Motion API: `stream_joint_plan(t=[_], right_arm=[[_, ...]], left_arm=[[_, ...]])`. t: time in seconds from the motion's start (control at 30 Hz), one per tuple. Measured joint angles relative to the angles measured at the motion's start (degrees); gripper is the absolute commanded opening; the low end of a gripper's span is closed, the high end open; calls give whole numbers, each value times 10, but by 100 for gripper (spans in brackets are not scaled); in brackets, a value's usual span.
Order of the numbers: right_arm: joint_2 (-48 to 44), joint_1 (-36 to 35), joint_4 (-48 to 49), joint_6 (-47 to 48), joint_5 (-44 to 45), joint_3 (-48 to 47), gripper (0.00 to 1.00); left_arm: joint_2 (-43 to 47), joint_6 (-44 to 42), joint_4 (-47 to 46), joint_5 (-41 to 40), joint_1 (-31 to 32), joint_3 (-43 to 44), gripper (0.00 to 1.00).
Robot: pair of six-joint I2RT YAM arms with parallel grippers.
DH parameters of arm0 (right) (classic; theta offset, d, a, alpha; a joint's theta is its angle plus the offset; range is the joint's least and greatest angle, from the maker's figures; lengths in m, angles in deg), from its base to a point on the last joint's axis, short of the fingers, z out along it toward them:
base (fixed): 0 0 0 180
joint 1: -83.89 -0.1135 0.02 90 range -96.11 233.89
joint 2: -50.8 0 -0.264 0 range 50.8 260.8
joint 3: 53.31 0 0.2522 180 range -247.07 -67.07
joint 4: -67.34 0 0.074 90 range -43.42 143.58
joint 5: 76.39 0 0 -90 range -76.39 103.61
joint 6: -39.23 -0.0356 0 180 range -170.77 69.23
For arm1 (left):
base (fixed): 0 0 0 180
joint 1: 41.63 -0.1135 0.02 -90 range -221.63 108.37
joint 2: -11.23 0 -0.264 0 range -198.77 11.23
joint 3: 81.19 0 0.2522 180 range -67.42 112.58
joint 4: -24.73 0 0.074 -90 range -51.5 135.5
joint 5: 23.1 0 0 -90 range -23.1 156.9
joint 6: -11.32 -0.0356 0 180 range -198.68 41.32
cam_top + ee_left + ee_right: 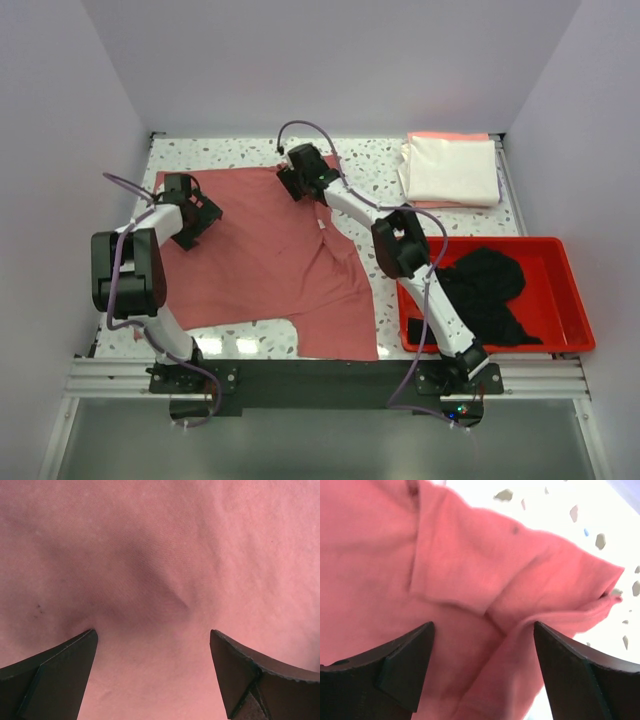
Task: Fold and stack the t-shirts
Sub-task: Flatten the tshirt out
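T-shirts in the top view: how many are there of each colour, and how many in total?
Rose-red t-shirt, spread on the table: 1
Cream-white t-shirt, folded: 1
Peach-pink t-shirt, under the cream-white one: 1
Black t-shirt, in the red tray: 1
Total: 4

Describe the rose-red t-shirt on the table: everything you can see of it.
The dusty rose-red t-shirt is soft plain cloth, spread mostly flat and unfolded on the speckled table, lightly wrinkled, with its far right corner doubled over itself. The left gripper and right gripper, both open, stand over its far corners.
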Motion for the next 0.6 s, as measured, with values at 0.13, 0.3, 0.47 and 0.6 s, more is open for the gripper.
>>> stream_joint_plan(t=[0.13,0.3,0.47,0.6], right_arm=[[17,12,17,11,5,-13,84],[-15,20,57,19,35,56,87],[-65,21,57,14,70,134,92],[-89,33,40,1,71,162,98]], left_arm=[[-4,-5,1,-12,0,4,100],[-14,-10,6,-26,0,16,100],[-18,-15,6,-36,0,20,100],[-18,-17,7,-47,0,20,100]])
